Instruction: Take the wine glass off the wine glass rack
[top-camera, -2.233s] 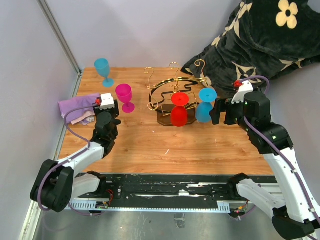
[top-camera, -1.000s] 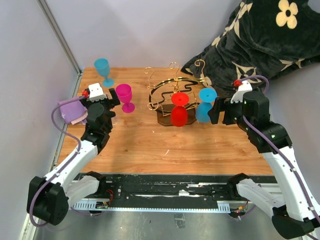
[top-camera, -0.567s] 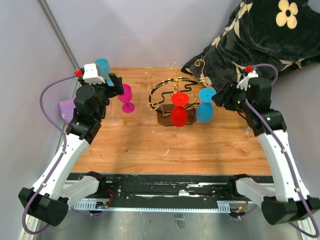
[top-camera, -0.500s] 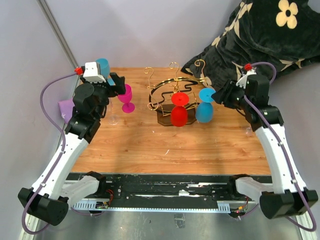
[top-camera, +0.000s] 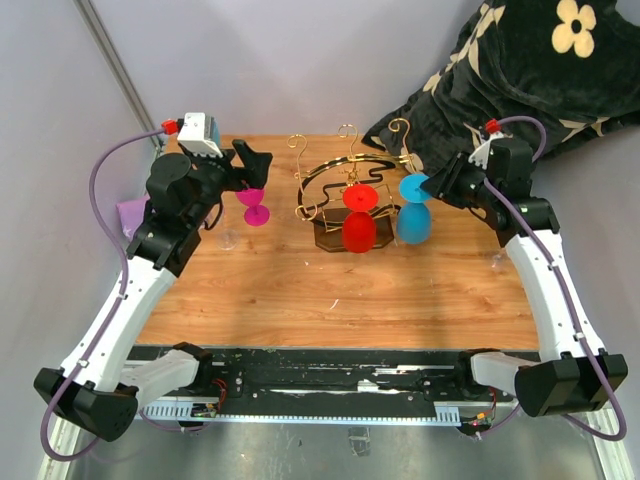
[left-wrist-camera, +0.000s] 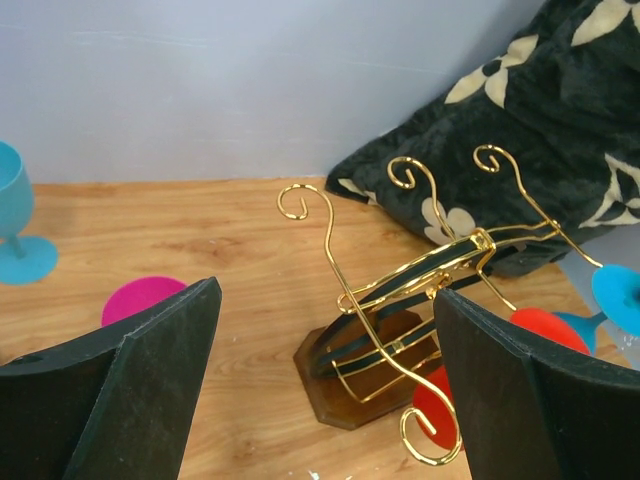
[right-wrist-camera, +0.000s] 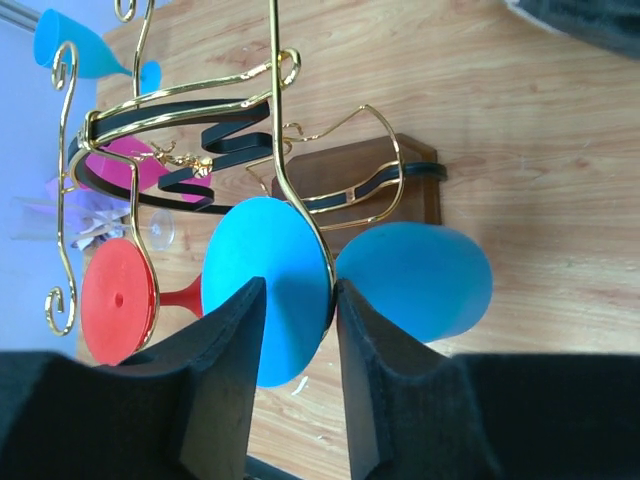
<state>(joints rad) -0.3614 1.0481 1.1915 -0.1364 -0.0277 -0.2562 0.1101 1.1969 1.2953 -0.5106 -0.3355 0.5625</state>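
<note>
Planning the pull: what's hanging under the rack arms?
A red glass and a blue glass, both upside down. The red glass covers part of the rack base.

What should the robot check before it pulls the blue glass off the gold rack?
1. Right hand at the blue wine glass: ok, its fingers are at the glass's foot.
2. Firm hold on the glass: not ok, the fingers are not closed on it.
3. Glass free of the wine glass rack: not ok, a gold wire crosses its foot.
4. Left hand out of the way: ok, it is open, empty and left of the rack.
5. Red wine glass clear of the path: cannot tell, it hangs close beside.
</note>
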